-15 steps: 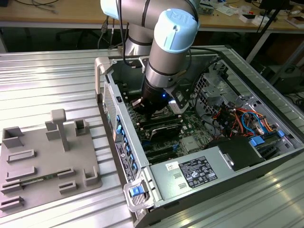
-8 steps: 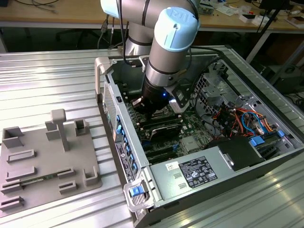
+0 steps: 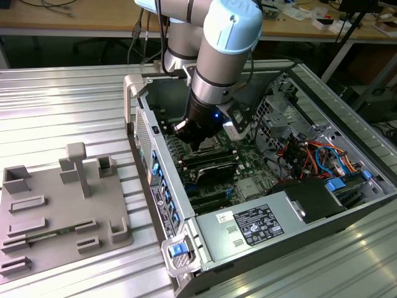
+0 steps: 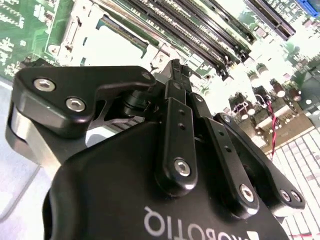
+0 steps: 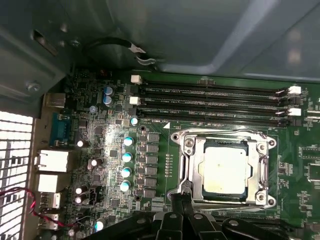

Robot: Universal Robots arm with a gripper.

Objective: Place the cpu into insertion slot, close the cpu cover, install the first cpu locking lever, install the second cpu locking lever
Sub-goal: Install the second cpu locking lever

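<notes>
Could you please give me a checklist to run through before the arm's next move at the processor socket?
1. Small silver square cpu lying flat in its socket: ok.
2. Thin silver metal cpu cover frame down around the chip: ok.
3. Thin metal locking lever beside the cover latched: cannot tell.
4. Black gripper shut, tips at the cover's corner: ok.
5. Long black memory slots apart from the gripper: ok.

The black metal pincer is seen pressed together at its tips, right above a green circuit board with long black memory slots.
</notes>
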